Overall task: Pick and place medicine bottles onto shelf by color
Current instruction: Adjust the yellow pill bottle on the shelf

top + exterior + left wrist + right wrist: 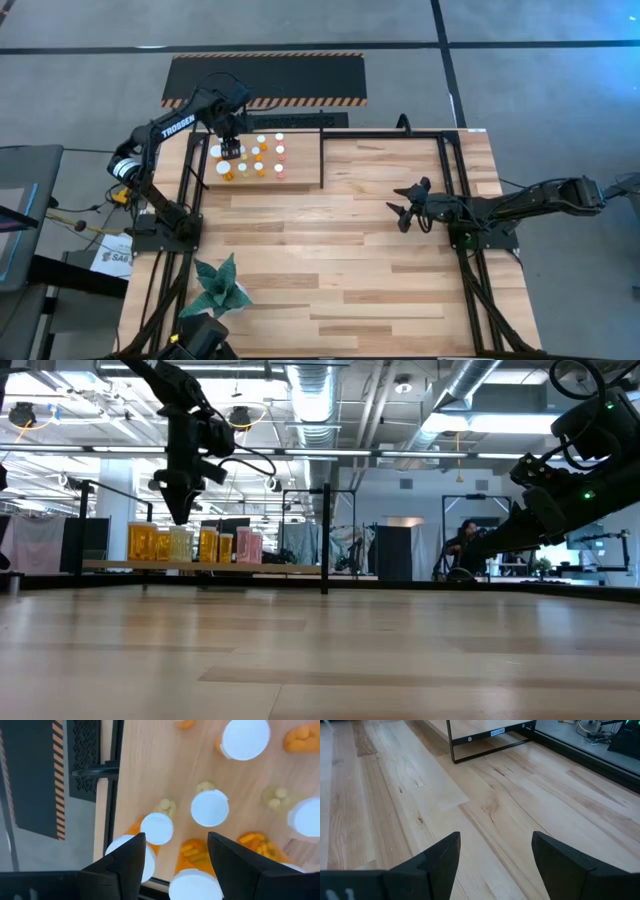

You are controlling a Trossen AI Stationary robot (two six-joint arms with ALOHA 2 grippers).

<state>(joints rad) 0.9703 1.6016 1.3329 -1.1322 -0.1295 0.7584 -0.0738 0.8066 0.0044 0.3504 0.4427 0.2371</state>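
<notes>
Two dark robot arms work at a pale wooden tabletop [340,260]. Left gripper [229,148] hangs over the shelf [300,182], a small wooden board in a black frame at the tabletop's far left corner, fingers spread and holding nothing. Below it stand the medicine bottles [258,157], about a dozen white-capped cylinders clustered on the board; from table height the yellow and orange bodies sit toward one end and the pinkish ones toward the other, which suggests sorting by colour is well along. The gripper seems poised above one bottle, perhaps just let go or about to be taken. Right gripper [404,213] waits low near the tabletop's right edge, fingers apart and empty. White lettering on the left arm reads "TROSSEN". A leafy green plant [220,284] sits near the front left corner.
</notes>
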